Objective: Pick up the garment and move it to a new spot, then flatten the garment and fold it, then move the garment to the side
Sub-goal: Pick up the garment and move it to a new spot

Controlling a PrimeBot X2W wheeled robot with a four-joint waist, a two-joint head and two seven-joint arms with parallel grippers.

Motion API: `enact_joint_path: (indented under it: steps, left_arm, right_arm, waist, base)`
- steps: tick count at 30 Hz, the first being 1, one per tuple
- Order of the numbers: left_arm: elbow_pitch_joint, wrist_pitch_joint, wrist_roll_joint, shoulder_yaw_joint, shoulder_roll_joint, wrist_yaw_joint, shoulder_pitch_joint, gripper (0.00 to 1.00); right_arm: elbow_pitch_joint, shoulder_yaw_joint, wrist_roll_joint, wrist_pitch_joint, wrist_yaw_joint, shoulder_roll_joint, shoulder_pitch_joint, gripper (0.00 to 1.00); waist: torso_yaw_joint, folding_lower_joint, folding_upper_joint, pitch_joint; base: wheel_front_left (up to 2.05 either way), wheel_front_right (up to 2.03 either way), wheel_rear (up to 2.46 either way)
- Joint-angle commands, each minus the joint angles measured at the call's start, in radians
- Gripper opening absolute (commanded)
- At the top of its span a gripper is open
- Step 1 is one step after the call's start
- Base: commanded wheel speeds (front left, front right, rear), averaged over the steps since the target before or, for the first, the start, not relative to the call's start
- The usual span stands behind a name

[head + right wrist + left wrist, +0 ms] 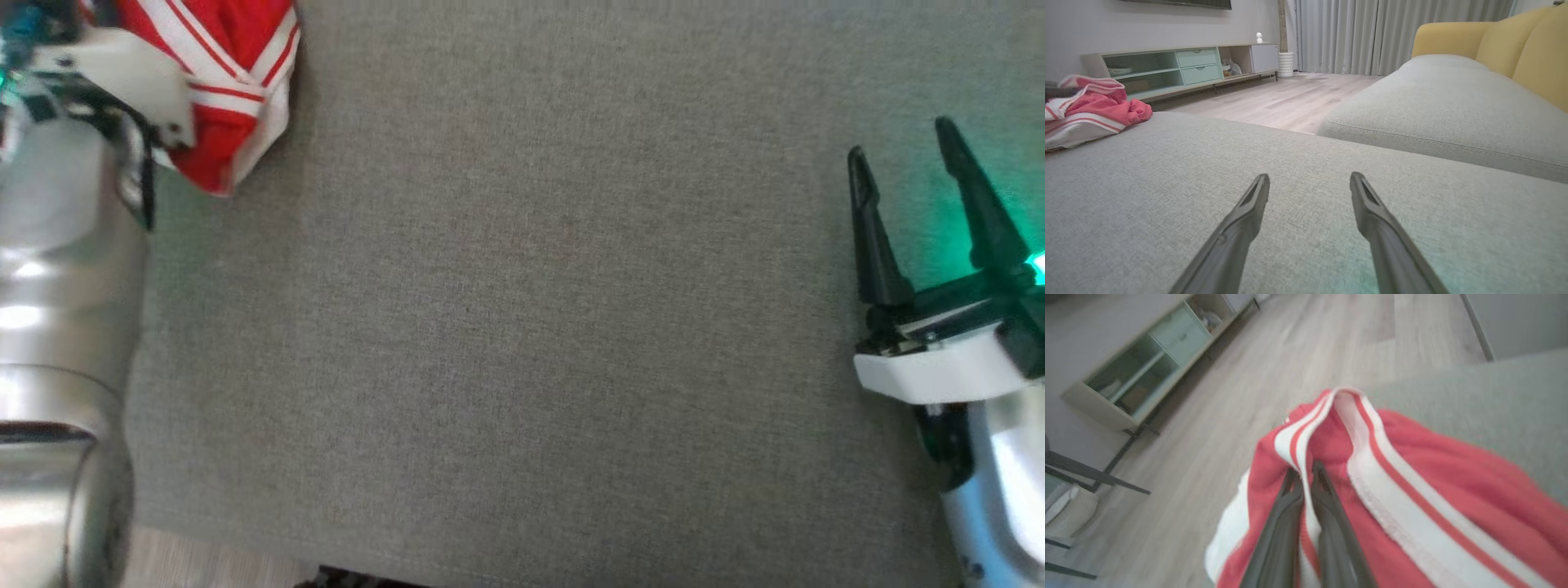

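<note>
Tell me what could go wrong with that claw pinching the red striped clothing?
The left claw pinches only a thin striped fold of the garment, so it might slip out when lifted. It lies bunched near the cushion edge, so it could slide onto the floor.

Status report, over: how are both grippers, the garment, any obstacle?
Left gripper shut on garment, at left edge of grey cushion. Right gripper open, holding nothing, above it. No obstacle seen.
</note>
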State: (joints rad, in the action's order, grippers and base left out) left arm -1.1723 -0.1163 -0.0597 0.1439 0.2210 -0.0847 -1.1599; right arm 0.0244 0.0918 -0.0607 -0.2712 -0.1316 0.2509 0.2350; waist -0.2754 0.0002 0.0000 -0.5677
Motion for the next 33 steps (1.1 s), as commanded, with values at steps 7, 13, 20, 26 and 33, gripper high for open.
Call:
enact_joint_path:
  steps: [7, 13, 20, 26, 33]
  left_arm:
    - [0.133, -0.119, 0.032, 0.028, 0.122, 0.037, -0.129, 0.00]
    - [0.307, -0.134, 0.038, 0.072, 0.104, 0.094, -0.160, 0.00]
    - [0.515, -0.081, 0.003, 0.126, 0.042, 0.157, -0.049, 0.00]
    - [0.664, -0.037, -0.038, 0.166, 0.001, 0.173, 0.135, 0.00]
    - [0.730, -0.063, -0.041, 0.352, -0.085, 0.196, 0.469, 0.00]
  right_arm:
    - [0.036, 0.046, -0.020, 0.009, 0.001, -0.096, -0.061, 1.00]
    - [0.047, 0.055, -0.025, 0.009, 0.001, -0.157, -0.082, 1.00]
    - [-0.001, 0.049, -0.028, 0.009, 0.001, -0.189, -0.118, 1.00]
    - [-0.057, 0.036, -0.032, 0.009, 0.001, -0.198, -0.142, 1.00]
    - [-0.091, 0.033, -0.059, 0.009, 0.001, -0.200, -0.148, 1.00]
  waist:
    - [0.106, -0.0002, 0.0000, 0.202]
    - [0.228, -0.0002, 0.0000, 0.314]
    - [0.375, -0.0002, 0.0000, 0.395]
    - [0.468, -0.0002, 0.0000, 0.399]
    - [0.538, -0.0002, 0.0000, 0.349]
  base:
    - [0.00, 0.00, 0.00]
    - [0.00, 0.00, 0.00]
    - [0.00, 0.00, 0.00]
    - [0.00, 0.00, 0.00]
    - [0.00, 0.00, 0.00]
